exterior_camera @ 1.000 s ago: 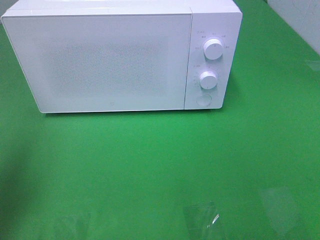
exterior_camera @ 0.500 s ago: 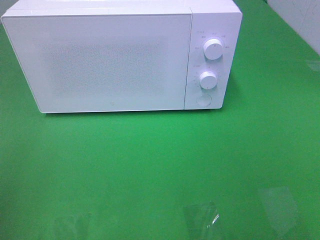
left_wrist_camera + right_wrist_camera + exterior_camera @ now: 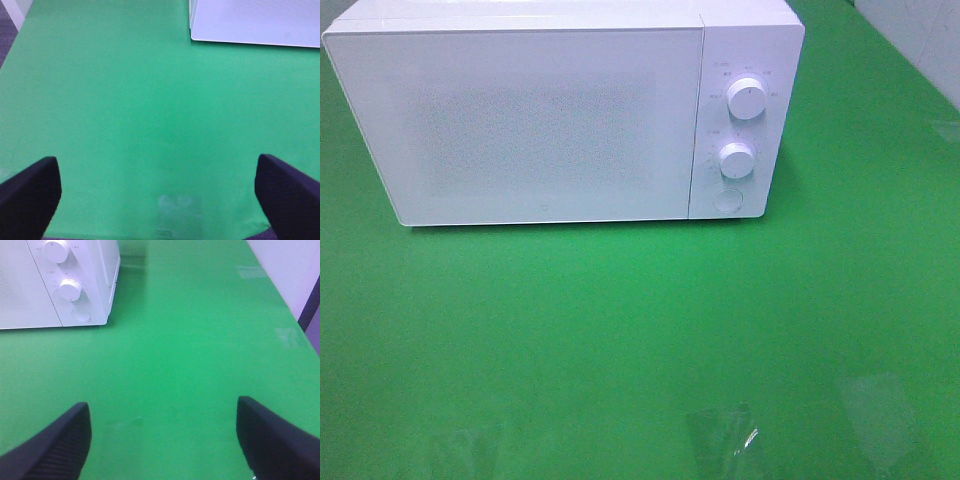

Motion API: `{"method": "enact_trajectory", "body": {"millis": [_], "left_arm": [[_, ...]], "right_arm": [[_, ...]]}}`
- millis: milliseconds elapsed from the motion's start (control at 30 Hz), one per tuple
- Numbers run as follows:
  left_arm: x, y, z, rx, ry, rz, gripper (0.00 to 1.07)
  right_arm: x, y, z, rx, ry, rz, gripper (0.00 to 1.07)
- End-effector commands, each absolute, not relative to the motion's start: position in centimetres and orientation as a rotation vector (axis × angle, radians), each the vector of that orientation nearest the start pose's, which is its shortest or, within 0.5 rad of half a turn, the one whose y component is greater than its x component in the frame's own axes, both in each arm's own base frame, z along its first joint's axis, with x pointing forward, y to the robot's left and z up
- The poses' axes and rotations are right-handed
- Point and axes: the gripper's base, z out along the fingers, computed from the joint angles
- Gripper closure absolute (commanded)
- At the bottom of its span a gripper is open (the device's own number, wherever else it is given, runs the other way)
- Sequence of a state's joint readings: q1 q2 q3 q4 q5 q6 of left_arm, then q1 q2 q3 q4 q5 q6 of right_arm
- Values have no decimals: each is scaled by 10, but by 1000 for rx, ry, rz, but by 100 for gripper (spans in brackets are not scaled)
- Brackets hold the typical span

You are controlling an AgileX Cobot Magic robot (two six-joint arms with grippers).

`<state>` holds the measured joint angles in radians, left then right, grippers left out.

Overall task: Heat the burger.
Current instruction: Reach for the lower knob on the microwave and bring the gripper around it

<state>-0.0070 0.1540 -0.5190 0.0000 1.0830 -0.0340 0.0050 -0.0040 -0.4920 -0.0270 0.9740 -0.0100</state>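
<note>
Both my hands are empty here: my left gripper (image 3: 155, 162) has its black jaws spread as wide as they go, nothing between them but the green cloth-covered table (image 3: 620, 330), and my right gripper (image 3: 162, 405) stands wide open too, gripping nothing. Ahead of both hands sits the white box-shaped microwave oven (image 3: 530, 130), its door (image 3: 520, 125) shut flush, with two round white knobs (image 3: 747, 98) and a round push button (image 3: 726, 200) on the panel ahead of my right hand and a little toward my left. The burger, though, is nowhere in any view: not on the cloth beneath or between my hands, and whether it sits behind that frosted door I cannot tell. When I do meet it, I expect something light and soft, a stack of loose layers that squashes and shears apart under a hard pinch, with a bun top likely to slip. My judgement is to take it low across its sides with wide jaws and close gently, just enough to carry.
</note>
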Motion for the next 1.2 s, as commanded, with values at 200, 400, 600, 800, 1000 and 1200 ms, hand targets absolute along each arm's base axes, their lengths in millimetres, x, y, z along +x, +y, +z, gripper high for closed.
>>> {"method": "enact_trajectory", "body": {"millis": [200, 400, 600, 800, 1000, 1200], "left_arm": [[3, 0, 281, -26, 2096, -20, 5], [-4, 0, 281, -26, 2053, -21, 5], [-11, 0, 281, -25, 2006, -21, 5], [-11, 0, 281, -25, 2005, -21, 5], [-10, 0, 281, -25, 2012, -21, 5], [-10, 0, 281, -25, 2012, -21, 5]], "right_arm": [[-5, -2, 283, -6, 1922, -36, 31], [-5, -2, 283, -6, 1922, -36, 31], [-5, -2, 283, -6, 1922, -36, 31], [-5, -2, 283, -6, 1922, -36, 31], [-5, -2, 283, -6, 1922, -36, 31], [-5, -2, 283, -4, 1922, -30, 31]]}}
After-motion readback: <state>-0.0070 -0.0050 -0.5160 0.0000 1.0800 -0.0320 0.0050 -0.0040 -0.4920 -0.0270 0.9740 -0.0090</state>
